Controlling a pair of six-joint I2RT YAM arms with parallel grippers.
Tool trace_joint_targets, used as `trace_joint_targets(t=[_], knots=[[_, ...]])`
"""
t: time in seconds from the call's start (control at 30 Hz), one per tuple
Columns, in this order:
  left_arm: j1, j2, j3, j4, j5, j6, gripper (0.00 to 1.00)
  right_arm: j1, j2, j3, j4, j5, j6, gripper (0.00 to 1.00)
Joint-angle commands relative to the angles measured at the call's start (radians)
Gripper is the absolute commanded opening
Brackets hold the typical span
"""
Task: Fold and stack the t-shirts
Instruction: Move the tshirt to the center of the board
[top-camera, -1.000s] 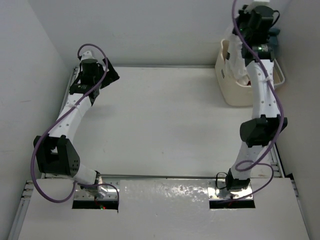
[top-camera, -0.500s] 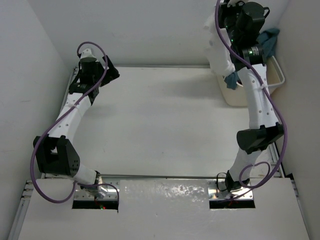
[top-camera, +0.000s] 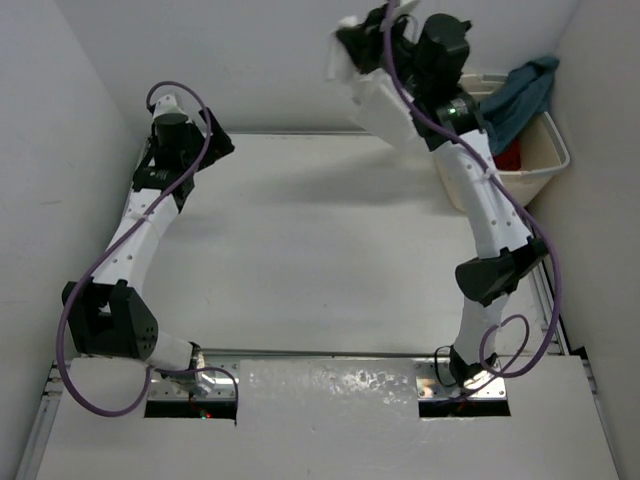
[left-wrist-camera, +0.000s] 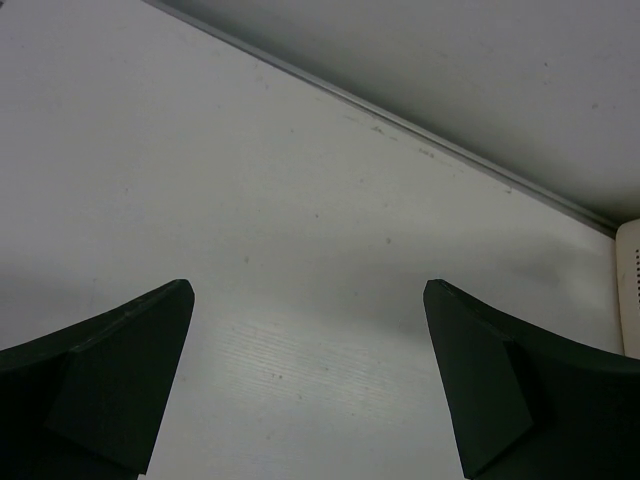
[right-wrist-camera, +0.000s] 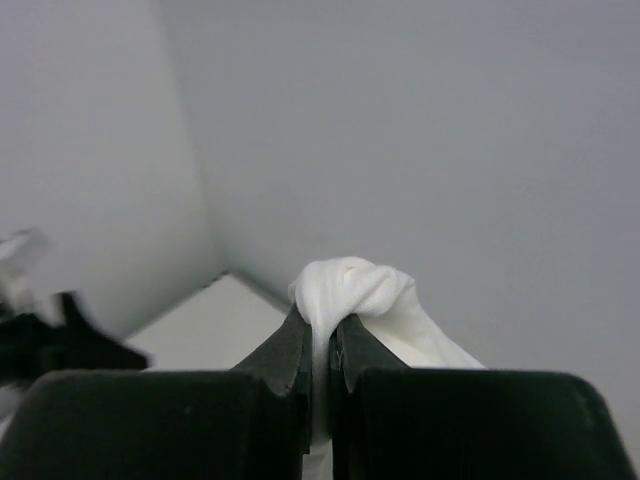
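**Swung left, clear of basket (top-camera: 530, 182), since a second ago: white t-shirt (top-camera: 385, 105)**

Far left, over table (top-camera: 300, 250): left gripper (left-wrist-camera: 308, 290) gaping, empty. Upper centre, high off table: right gripper (right-wrist-camera: 320, 325) clamped on white t-shirt, knot bunched past jaw tips, rest hanging. Far right: blue-grey t-shirt (top-camera: 520, 92) draped over basket rim, red t-shirt (top-camera: 508, 157) inside.
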Motion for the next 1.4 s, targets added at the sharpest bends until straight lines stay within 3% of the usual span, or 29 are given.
trace_joint_targets(t=[0.0, 0.23, 0.43, 0.53, 0.67, 0.7, 0.77, 0.8, 0.83, 1.07, 1.23, 1.3, 1.37], knots=[[0.029, -0.050, 0.015, 0.024, -0.038, -0.015, 1.00, 0.152, -0.035, 0.013, 0.147, -0.126, -0.023, 0.00], [0.117, -0.065, 0.021, -0.048, -0.042, -0.067, 1.00, 0.223, -0.035, 0.028, 0.225, -0.126, 0.040, 0.00], [0.137, -0.102, 0.009, -0.174, -0.130, -0.136, 1.00, 0.200, -0.231, -0.399, 0.194, 0.179, -0.087, 0.00], [0.137, -0.113, 0.006, -0.250, -0.163, -0.161, 1.00, 0.143, -0.308, -0.707, 0.156, 0.237, -0.044, 0.00], [0.137, -0.125, -0.051, -0.292, -0.167, -0.173, 1.00, 0.010, -0.339, -0.979, 0.110, 0.314, 0.088, 0.06], [0.138, -0.124, -0.061, -0.294, -0.163, -0.175, 1.00, -0.018, -0.331, -1.015, 0.110, 0.326, 0.089, 0.09], [0.138, -0.124, -0.091, -0.301, -0.137, -0.182, 1.00, -0.063, -0.319, -1.068, 0.086, 0.435, 0.038, 0.56], [0.137, -0.124, -0.103, -0.304, -0.128, -0.184, 1.00, -0.066, -0.305, -1.067, 0.037, 0.484, 0.011, 0.85], [0.138, -0.124, -0.121, -0.319, -0.109, -0.188, 1.00, -0.066, -0.296, -1.037, 0.001, 0.509, -0.022, 0.99], [0.138, -0.150, -0.276, -0.424, -0.068, -0.216, 1.00, -0.021, -0.366, -1.166, -0.076, 0.293, -0.053, 0.99], [0.105, -0.167, -0.465, -0.358, 0.046, -0.224, 0.98, 0.178, -0.481, -1.332, -0.135, 0.221, -0.220, 0.99], [0.065, -0.174, -0.506, -0.378, 0.031, -0.248, 0.98, 0.250, -0.478, -1.355, -0.149, 0.090, -0.230, 0.99], [0.002, -0.193, -0.563, -0.441, 0.002, -0.326, 0.98, 0.355, -0.458, -1.358, -0.152, 0.060, -0.243, 0.99]])
